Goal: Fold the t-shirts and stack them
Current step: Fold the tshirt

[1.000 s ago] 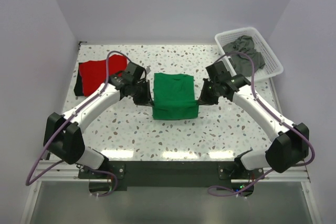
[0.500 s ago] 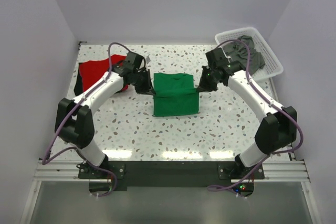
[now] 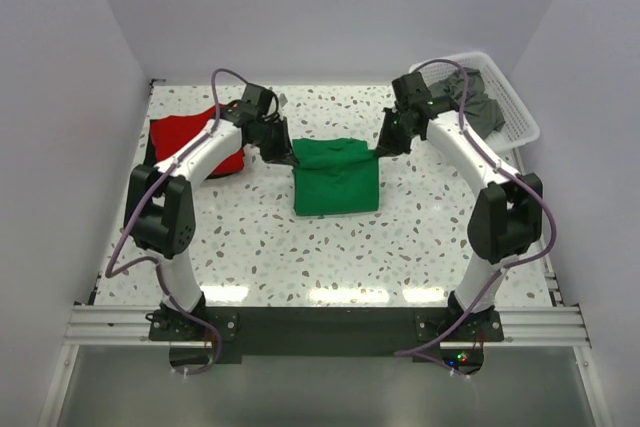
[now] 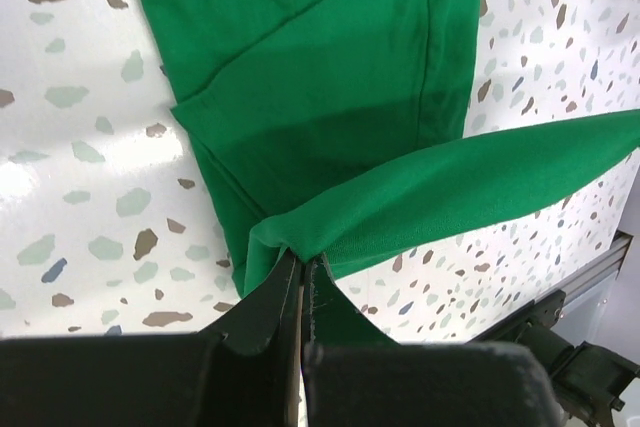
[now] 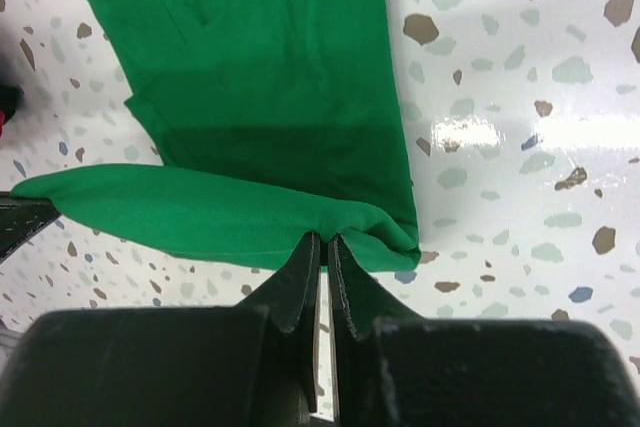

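The bright green t-shirt [image 3: 336, 177] lies partly folded on the middle of the table. My left gripper [image 3: 283, 155] is shut on its near left corner and my right gripper [image 3: 384, 148] is shut on its near right corner. Between them a band of green cloth [image 4: 470, 172] hangs lifted over the rest of the shirt [image 5: 270, 67]. The left wrist view shows my left gripper [image 4: 302, 259] pinching the cloth, and the right wrist view shows my right gripper [image 5: 324, 240] doing the same. The red t-shirt [image 3: 190, 142] lies flat at the far left. Dark grey t-shirts [image 3: 470, 97] are heaped in the basket.
The white lattice basket [image 3: 520, 117] stands at the far right corner. White walls enclose the speckled table [image 3: 330, 257] on the left, back and right. A dark cloth edge [image 3: 148, 165] shows under the red shirt's left side.
Both grippers have moved toward the back of the table, carrying the green shirt's held edge over the rest of it. The arms have stretched further out.
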`<state>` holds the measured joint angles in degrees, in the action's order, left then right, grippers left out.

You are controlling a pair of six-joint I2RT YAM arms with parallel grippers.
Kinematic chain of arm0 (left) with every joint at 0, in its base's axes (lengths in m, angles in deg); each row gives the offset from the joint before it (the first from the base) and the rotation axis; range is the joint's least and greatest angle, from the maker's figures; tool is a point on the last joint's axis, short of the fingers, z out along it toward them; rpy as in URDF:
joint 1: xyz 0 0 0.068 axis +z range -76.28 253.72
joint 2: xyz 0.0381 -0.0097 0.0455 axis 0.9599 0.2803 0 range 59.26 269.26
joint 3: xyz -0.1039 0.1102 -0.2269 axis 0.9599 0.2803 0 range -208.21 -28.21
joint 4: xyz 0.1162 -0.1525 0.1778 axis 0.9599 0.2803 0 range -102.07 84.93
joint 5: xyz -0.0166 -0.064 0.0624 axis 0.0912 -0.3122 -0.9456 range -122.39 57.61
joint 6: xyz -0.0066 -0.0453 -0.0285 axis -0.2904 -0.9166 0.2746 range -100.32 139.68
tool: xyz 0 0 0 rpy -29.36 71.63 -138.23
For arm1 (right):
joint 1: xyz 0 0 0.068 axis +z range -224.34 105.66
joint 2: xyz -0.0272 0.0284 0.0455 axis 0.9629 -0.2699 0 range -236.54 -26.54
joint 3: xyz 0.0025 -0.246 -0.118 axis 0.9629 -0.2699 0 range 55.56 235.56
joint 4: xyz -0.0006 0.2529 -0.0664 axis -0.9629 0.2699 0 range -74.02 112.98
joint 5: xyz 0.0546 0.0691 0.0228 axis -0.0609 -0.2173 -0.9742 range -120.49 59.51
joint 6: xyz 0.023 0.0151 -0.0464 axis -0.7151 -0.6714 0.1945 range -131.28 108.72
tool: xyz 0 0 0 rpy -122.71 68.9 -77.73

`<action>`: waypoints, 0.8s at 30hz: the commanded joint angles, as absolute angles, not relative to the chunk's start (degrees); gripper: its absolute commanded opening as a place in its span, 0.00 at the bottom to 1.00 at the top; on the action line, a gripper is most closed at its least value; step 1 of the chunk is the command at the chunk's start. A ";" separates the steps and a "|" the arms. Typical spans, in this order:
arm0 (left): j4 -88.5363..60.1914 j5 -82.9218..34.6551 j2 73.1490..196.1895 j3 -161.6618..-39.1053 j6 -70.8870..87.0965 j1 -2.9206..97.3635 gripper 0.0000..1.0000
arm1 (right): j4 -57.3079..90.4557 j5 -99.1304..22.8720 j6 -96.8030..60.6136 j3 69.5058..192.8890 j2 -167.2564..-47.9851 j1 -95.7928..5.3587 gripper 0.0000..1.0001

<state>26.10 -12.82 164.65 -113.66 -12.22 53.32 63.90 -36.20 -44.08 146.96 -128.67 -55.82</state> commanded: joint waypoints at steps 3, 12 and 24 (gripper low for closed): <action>24.23 -11.21 167.54 -118.30 -10.81 55.44 0.00 | 63.09 -37.34 -41.78 153.90 -133.06 -57.12 0.00; 24.41 -10.42 173.17 -124.89 -10.73 57.72 0.00 | 64.23 -38.75 -40.90 161.63 -140.08 -58.52 0.00; 21.60 -8.40 178.88 -129.90 -11.78 59.57 0.00 | 65.02 -40.68 -40.55 170.70 -148.35 -60.28 0.00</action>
